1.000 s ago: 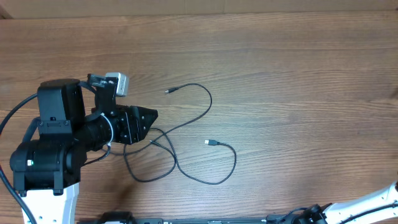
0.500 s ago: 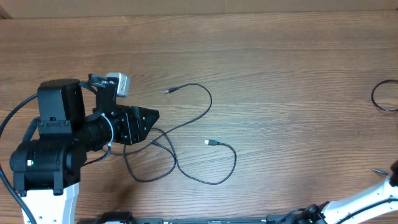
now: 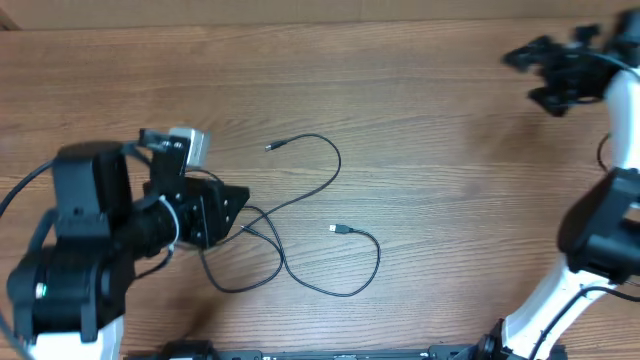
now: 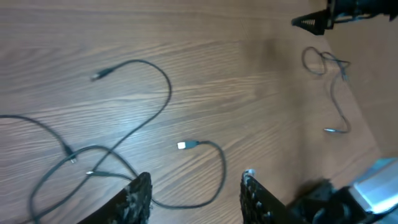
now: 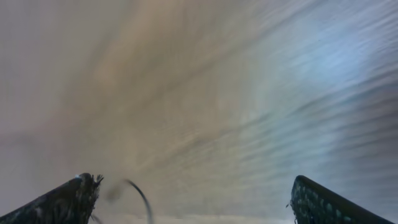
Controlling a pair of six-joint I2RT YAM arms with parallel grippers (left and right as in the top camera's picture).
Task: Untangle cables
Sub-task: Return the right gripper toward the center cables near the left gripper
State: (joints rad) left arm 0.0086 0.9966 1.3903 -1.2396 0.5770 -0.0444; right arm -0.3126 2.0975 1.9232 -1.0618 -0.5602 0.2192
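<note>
1. Cables (image 3: 339,165): two thin black cords lie crossed just off centre of the counter (image 3: 450,200), toward 8 o'clock. Their overlap (image 3: 255,222) sits right at the left arm's tip, so that is probably the spot being worked.
2. Ends: small plug (image 3: 275,146) at 11 o'clock of the tangle, USB plug (image 3: 341,230) at 3 o'clock of it. Both lie flat and loose, so only the middle strands are snarled.
3. Left gripper (image 4: 195,179): released, fingers apart, nothing pinched. It is at 9 o'clock, aimed over the crossing, likely lined up to pick one strand.
4. Right gripper (image 5: 193,182): released wide and empty, up at 1 o'clock. Its wrist view is blurred.
5. Lone cable (image 4: 323,61): loosely coiled near the 3 o'clock edge, well apart from the tangle. It looks already sorted, and lying that far off it can't re-snag.
</note>
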